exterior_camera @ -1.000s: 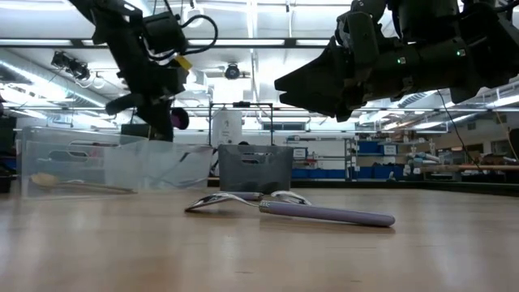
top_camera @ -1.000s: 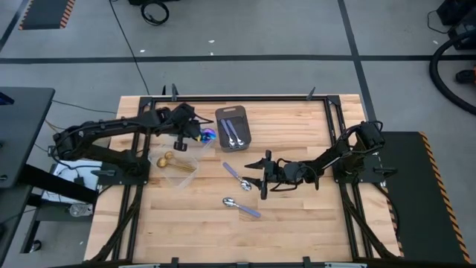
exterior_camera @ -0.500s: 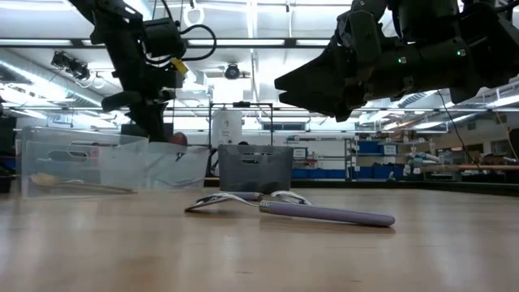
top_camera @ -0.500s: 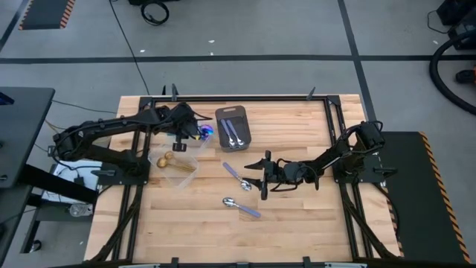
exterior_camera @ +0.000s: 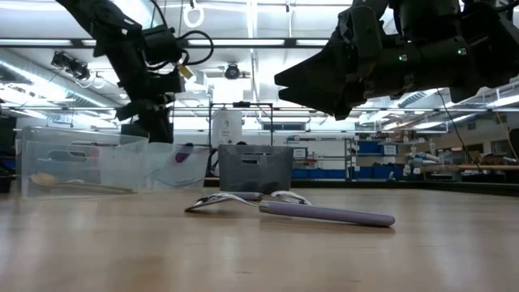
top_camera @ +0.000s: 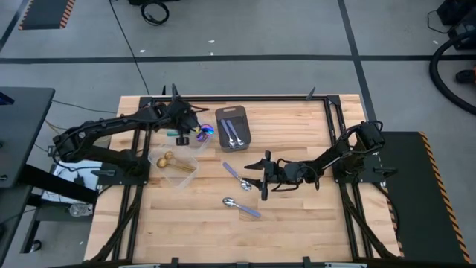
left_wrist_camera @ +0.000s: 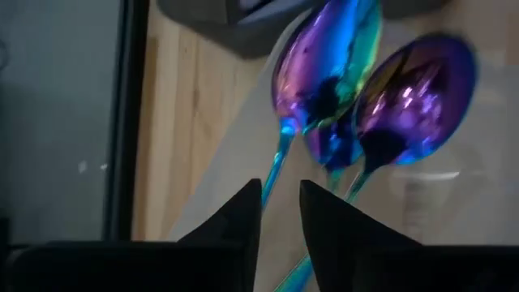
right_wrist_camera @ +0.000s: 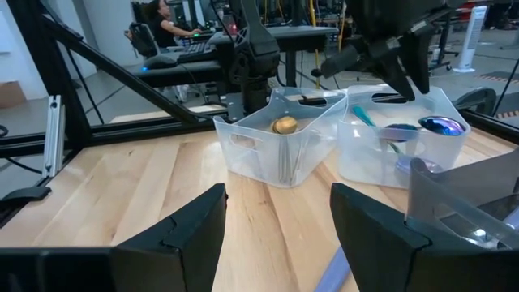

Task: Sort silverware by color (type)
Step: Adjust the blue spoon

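Iridescent purple-bowled spoons (left_wrist_camera: 369, 105) with teal handles lie in a clear tub (top_camera: 202, 136) at the far left. My left gripper (left_wrist_camera: 281, 188) hangs just above them, open by a narrow gap with nothing in it; one teal handle (left_wrist_camera: 274, 166) runs past one fingertip. Gold spoons (top_camera: 172, 160) lie in a second clear tub (top_camera: 186, 175) nearer the front. Silver spoons (top_camera: 232, 132) lie in the dark grey tray (top_camera: 245, 119). Two silver-bowled spoons with lavender handles (top_camera: 238, 176) (top_camera: 242, 207) lie flat on the table. Beside them my right gripper (top_camera: 262, 177) stands open, level.
A dark metal frame (top_camera: 245, 97) runs along the table's edges. The two tubs and the tray crowd the far left and far middle. Bare wood (top_camera: 297, 231) lies toward the near edge. Beyond the table, the right wrist view shows a person at a desk (right_wrist_camera: 162, 20).
My left gripper has moved toward the table's far edge and rolled a little. The iridescent spoon that hung below its fingers above the tub has come down into the tub and now lies there with the others, free of the fingers.
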